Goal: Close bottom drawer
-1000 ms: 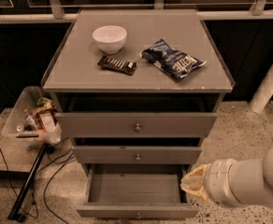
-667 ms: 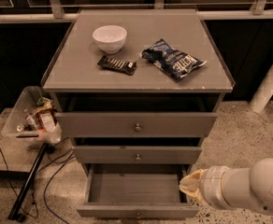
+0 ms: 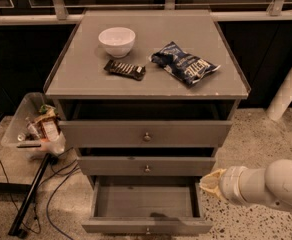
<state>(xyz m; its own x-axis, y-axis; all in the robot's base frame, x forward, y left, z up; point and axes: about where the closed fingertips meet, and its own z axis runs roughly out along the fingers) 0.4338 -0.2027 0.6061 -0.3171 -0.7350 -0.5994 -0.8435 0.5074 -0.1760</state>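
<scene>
- The task is not yet done: the shallow grey bottom drawer [image 3: 146, 203] with a plain front stands pulled far out of the grey wooden desk [image 3: 186, 29], and its bare inside floor is open to view.
- The small round metal knob [image 3: 147, 230] on its front is at the very bottom of the desk, nearest to the camera.
- The middle drawer [image 3: 147, 166] and the taller top drawer [image 3: 146, 133] sit much further in; only a dark gap shows above each front.
- The pale yellowish tool [image 3: 211, 184], at the end of a thick white arm [image 3: 271, 186], is at the lower right corner of the desk.
- It is just beside the right side wall of the bottom drawer, behind its front panel and a little below the middle drawer.
- Whether the tool is open or closed I cannot tell, and it seems to hold nothing. I also cannot tell whether it touches the drawer wall.
- What is left, in my judgement, is the whole push: the tool must come around to the front panel and press it back into the desk until it is in line with the fronts above.
</scene>
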